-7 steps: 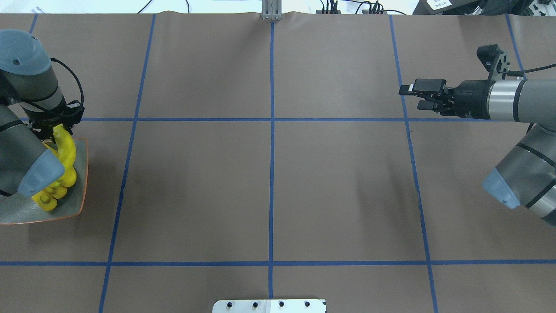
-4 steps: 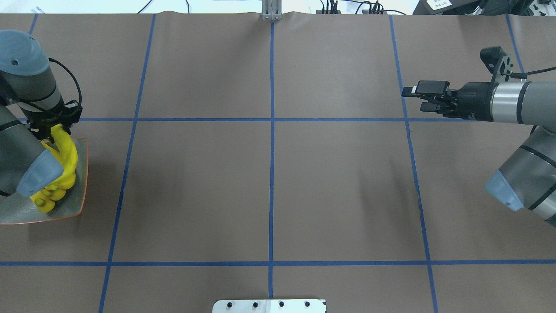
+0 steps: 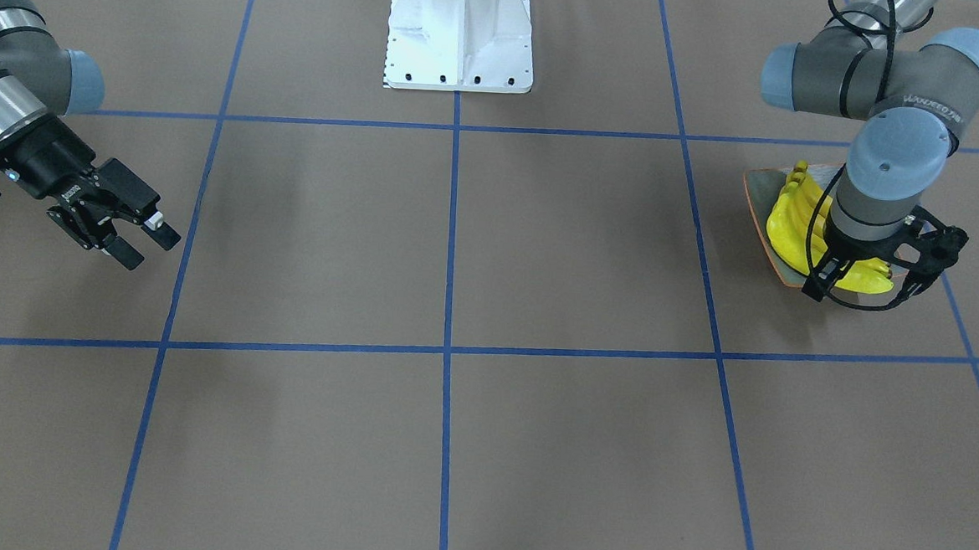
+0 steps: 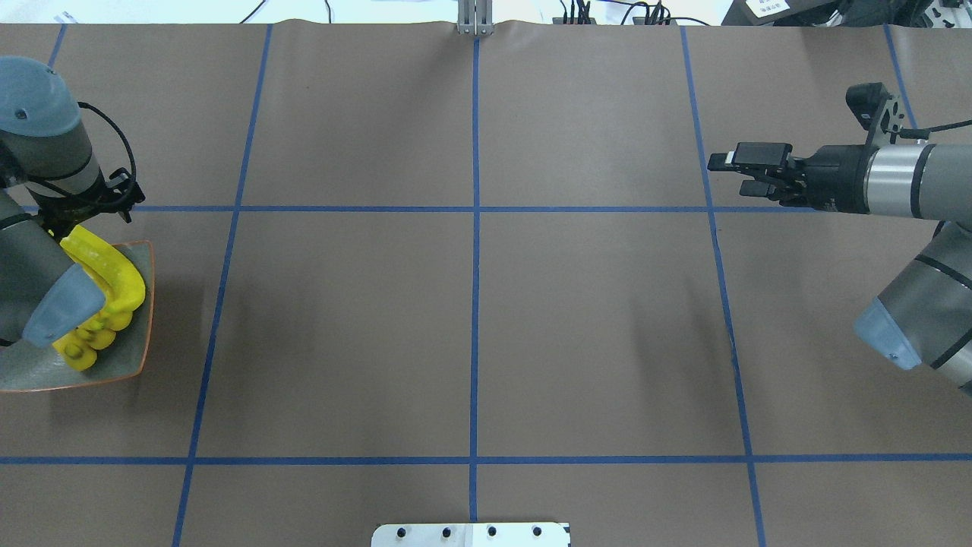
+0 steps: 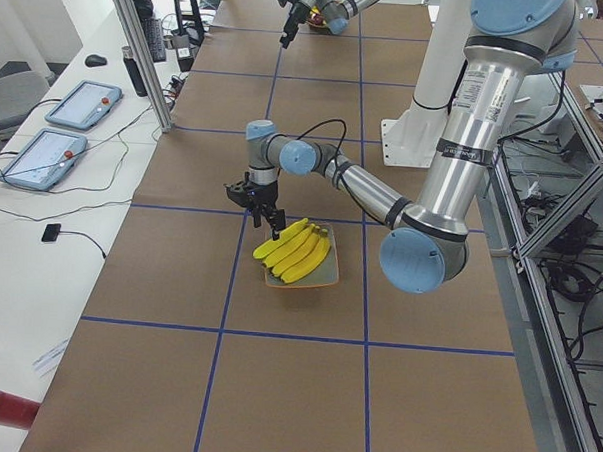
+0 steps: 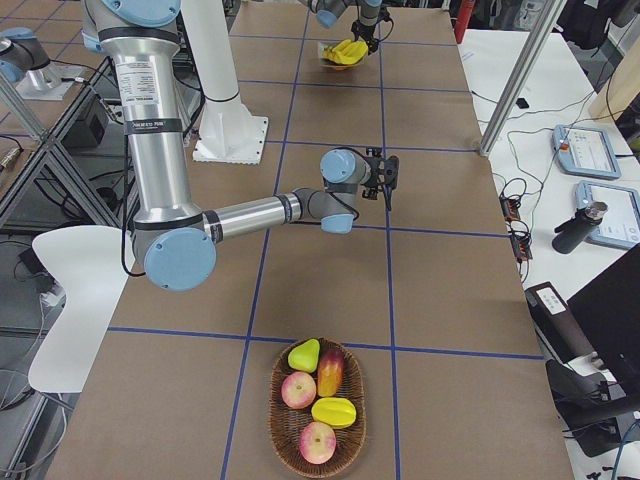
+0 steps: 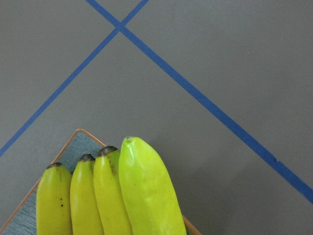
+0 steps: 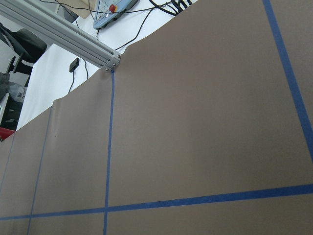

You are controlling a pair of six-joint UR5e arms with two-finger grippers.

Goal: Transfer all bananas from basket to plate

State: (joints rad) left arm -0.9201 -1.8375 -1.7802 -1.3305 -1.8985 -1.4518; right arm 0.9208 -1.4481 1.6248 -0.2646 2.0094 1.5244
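**End effectors.** The left end effector (image 5: 268, 219) points down at a slant over the far end of the plate (image 4: 130, 355), just above the tips of the bananas (image 4: 108, 272). The wrist partly hides its jaws in the overhead view, and no fingers show in the left wrist view. It is open. The right end effector (image 4: 730, 173) is open, with its fingers spread and nothing between them. It hangs tilted downward above the bare table (image 4: 471, 319) and points toward the table's middle.

**Task items.** Four bananas lie side by side on the plate, with their dark tips together at the end nearest the left end effector.

**Edges and room.** The plate sits near the table's end on the robot's left. A broad stretch of brown table crossed by blue tape lines (image 4: 474, 209) separates the two arms. A wicker basket (image 6: 272, 415) holding other fruit (image 6: 318, 395) stands near the opposite end, well apart from the plate.

**Limits of view.** In the overhead view the frame edge cuts off the plate's left part, and the left arm (image 4: 45, 296) covers part of the bananas. The basket shows only in the two side views.
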